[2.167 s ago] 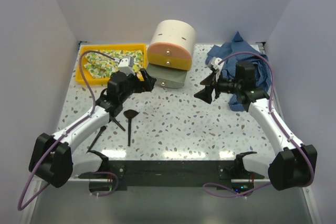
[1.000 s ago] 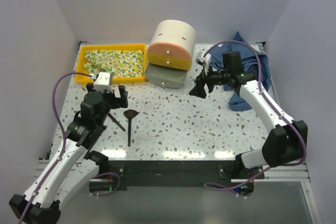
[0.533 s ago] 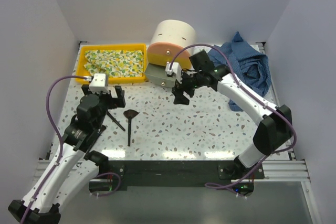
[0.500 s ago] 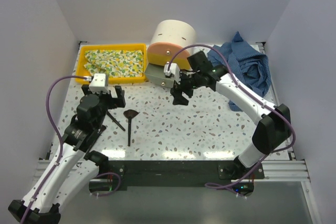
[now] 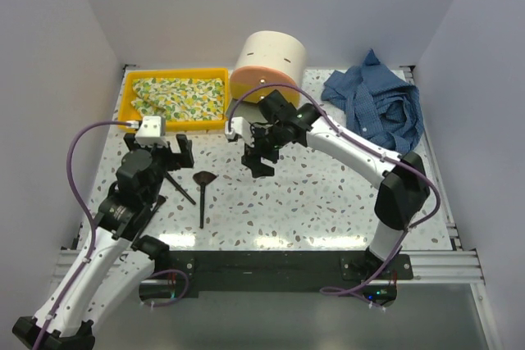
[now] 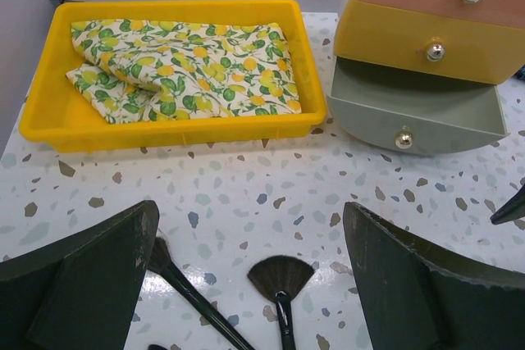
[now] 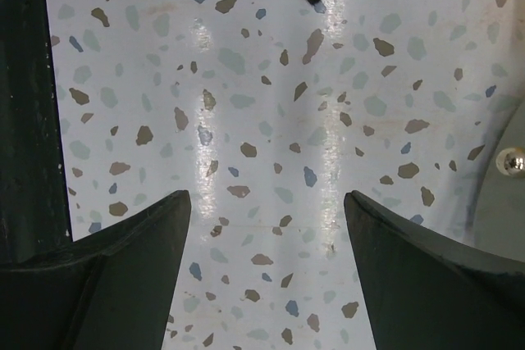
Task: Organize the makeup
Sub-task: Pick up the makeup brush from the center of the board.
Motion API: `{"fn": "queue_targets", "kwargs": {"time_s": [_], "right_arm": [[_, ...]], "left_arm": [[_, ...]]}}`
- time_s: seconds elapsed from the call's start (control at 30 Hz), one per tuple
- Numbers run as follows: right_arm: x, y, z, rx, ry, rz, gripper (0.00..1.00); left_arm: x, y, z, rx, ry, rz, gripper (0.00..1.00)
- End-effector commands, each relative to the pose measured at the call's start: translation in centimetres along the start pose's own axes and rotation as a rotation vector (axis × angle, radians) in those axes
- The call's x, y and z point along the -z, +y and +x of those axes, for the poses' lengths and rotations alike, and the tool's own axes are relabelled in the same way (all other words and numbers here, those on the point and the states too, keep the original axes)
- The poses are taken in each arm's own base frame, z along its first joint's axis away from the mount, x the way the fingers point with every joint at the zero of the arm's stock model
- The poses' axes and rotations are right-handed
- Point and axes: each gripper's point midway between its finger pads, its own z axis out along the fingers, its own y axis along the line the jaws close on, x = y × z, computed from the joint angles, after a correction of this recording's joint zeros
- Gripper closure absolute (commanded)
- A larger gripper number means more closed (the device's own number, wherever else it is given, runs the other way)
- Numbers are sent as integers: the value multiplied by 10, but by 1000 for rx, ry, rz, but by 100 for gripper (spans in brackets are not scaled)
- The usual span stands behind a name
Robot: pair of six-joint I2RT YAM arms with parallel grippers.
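The left gripper (image 5: 160, 152) hung over the left part of the speckled white terrazzo table (image 5: 328, 194), its jaws spread wide with nothing between them. Just near of it lay the thin dark brown fan-headed brush (image 5: 203, 194), flat on the table, its fan end pointing far and its handle running toward the near edge. In the left wrist view the fan (image 6: 280, 280) showed between the two fingers. A second thin dark brush (image 5: 182, 193) lay slanted just left of it, its head toward the far left, close to the fan brush but apart from it.

The right gripper (image 5: 258, 160) hovered right of the fan head and just near of the rounded drawer chest (image 5: 267, 59) with cream, peach, yellow and grey-green tiers. Its jaws stood apart over bare table (image 7: 267, 198), holding nothing. The chest's grey-green bottom drawer (image 6: 414, 112) stood pulled open.

At the far left sat a yellow plastic tray (image 5: 131, 120) holding a crumpled leaf-patterned cloth (image 5: 180, 96). A blue cloth (image 5: 373, 104) lay bunched at the far right.
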Motion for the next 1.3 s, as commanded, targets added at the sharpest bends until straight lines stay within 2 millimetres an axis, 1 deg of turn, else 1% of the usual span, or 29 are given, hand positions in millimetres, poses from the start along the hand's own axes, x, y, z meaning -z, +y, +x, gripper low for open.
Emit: {"fn": "queue_targets", "kwargs": {"time_s": [0.0,0.03,0.07,0.13,0.17,0.4,0.53,0.57,0.63,0.67,0.7,0.73,0.77,0.8,0.83,0.9,0.93,0.97,1.0,1.03,1.07,1.1,1.13,1.17,1.23,1.27], "right_arm": [[-4,0,-17,53,13,20,20],[-11,2,-16,55,23,9,20],[-13,4,-20,67,25,8,20],[-21,5,-21,71,35,1,20],[-23,7,-26,82,33,-3,20],[-46,15,-30,129,73,-14,19],[-57,13,-34,153,94,-4,19],[-59,11,-39,159,89,0,19],[-69,9,-42,158,91,4,19],[-71,7,-47,153,84,19,19],[-79,5,-46,142,91,23,19],[-85,2,-53,132,72,41,20],[-87,-1,-58,75,54,62,20],[-96,-1,-58,37,47,58,20],[-100,-2,-67,-38,7,70,20],[-111,5,-72,-123,-31,49,20],[-119,9,-81,-195,-69,50,20],[-126,13,-78,-235,-67,51,18],[-130,16,-79,-263,-71,63,1],[-135,21,-88,-329,-101,74,2],[-140,26,-86,-369,-105,82,1],[-141,22,-86,-397,-115,136,1],[-138,28,-107,-438,-196,163,1],[-144,32,-97,-471,-190,204,1],[-148,39,-99,-520,-212,292,1],[-154,42,-96,-536,-193,321,1]], "left_arm": [[1,7,-9,-1,-42,-32,0],[1,7,-9,1,-44,-34,0],[2,8,-11,5,-50,-37,0],[4,10,-12,6,-56,-47,0],[6,11,-14,11,-65,-50,0],[11,20,-19,28,-96,-92,0],[13,25,-21,36,-105,-114,0],[14,26,-22,40,-111,-119,0],[16,29,-23,47,-121,-133,0],[18,30,-24,52,-128,-136,0],[19,32,-26,55,-135,-145,0],[20,33,-26,60,-139,-150,0],[22,36,-27,65,-148,-166,0],[23,38,-28,70,-152,-176,0],[25,41,-29,75,-157,-189,0],[30,49,-32,95,-180,-226,0],[33,51,-35,103,-194,-236,0],[35,54,-35,109,-201,-249,0],[36,55,-36,115,-210,-252,0],[38,55,-37,122,-221,-247,0],[39,55,-36,122,-221,-247,0],[39,55,-36,125,-221,-245,0],[39,55,-37,126,-224,-245,0],[39,56,-37,126,-224,-246,0],[39,55,-36,124,-220,-245,0],[40,56,-37,127,-222,-249,0]]}}
